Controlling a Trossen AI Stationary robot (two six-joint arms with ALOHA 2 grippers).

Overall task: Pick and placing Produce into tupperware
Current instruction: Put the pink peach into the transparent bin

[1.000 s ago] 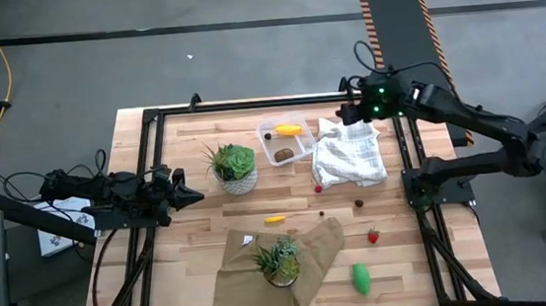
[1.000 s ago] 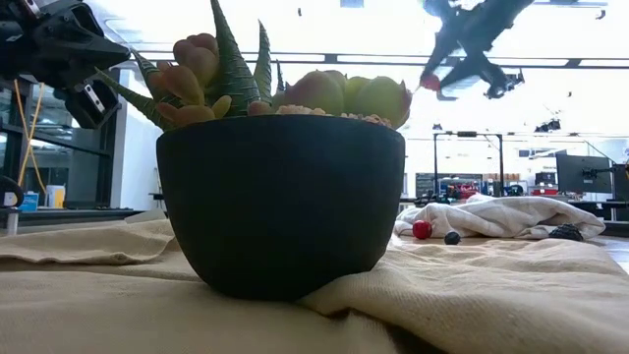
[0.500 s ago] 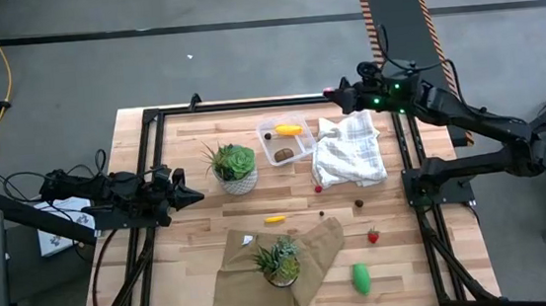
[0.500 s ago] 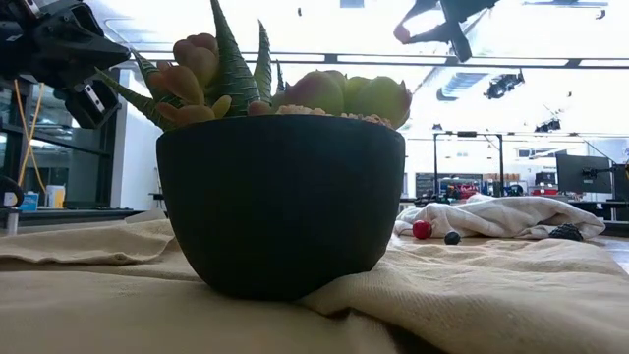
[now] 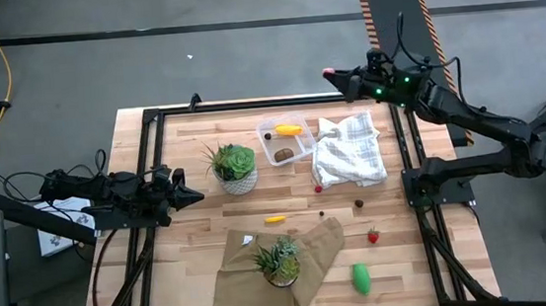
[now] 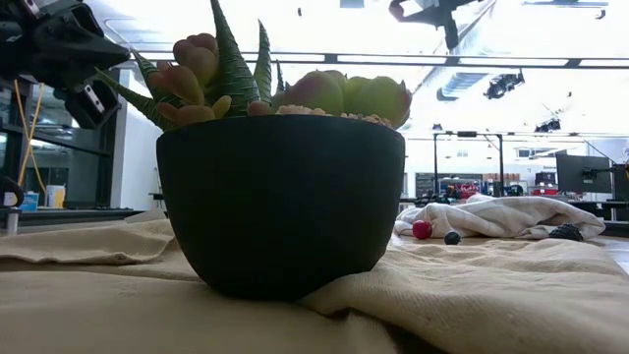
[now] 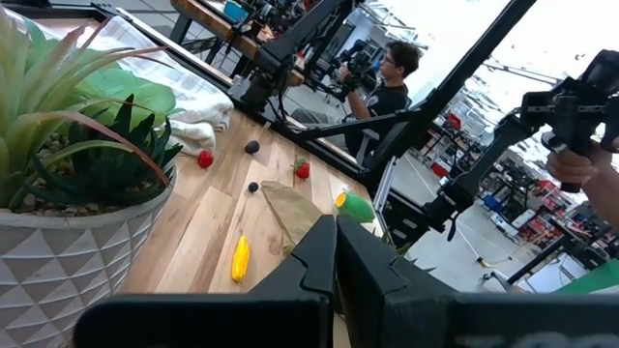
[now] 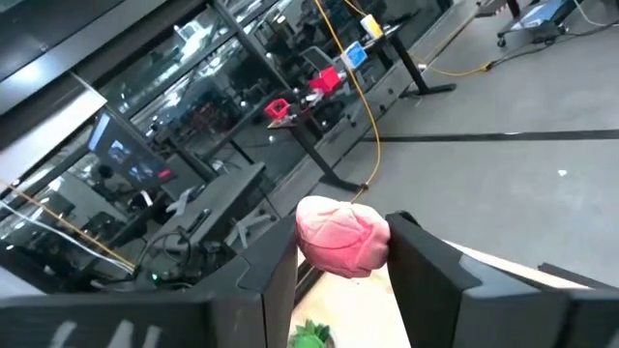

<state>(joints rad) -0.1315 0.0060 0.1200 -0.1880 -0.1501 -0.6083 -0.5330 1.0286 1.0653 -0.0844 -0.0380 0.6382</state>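
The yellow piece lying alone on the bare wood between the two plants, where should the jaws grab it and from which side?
Grip the yellow piece across its narrow middle, coming straight down. It lies flat and oblong on open wood, its long axis roughly left-right in the high view, so the jaws should close across that.

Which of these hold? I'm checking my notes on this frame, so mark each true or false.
1. The right gripper holds a pink-red piece. True.
2. The tupperware is empty. False: it holds a yellow piece and a brown ball.
3. The green piece lies on the white cloth. False: it lies on bare table, near the front edge.
4. The left gripper is shut. True.
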